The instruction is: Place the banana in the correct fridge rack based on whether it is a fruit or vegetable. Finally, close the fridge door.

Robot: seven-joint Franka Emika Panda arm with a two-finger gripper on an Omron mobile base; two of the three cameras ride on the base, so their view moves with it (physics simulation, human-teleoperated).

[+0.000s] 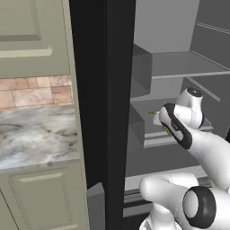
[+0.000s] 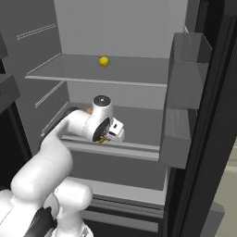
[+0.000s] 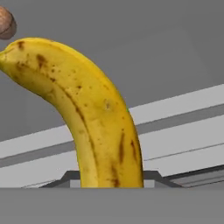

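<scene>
gripper (image 2: pixel 107 137) clamped on the banana (image 3: pixel 94 122) over the fridge rack (image 2: pixel 139 150) front lip.

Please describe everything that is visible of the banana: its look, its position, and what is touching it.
The banana is yellow and curved, with brown freckles and dark streaks along its skin, and it looks ripe. In the hand view it rises from the bottom edge, between the gripper's fingers, and bends to the upper left, where its tip ends. The contact itself is hidden at the bottom edge, so the grip is only likely. Behind it lies the pale lip of the fridge rack. In the right base view a yellow bit shows at the gripper, above that rack.
</scene>
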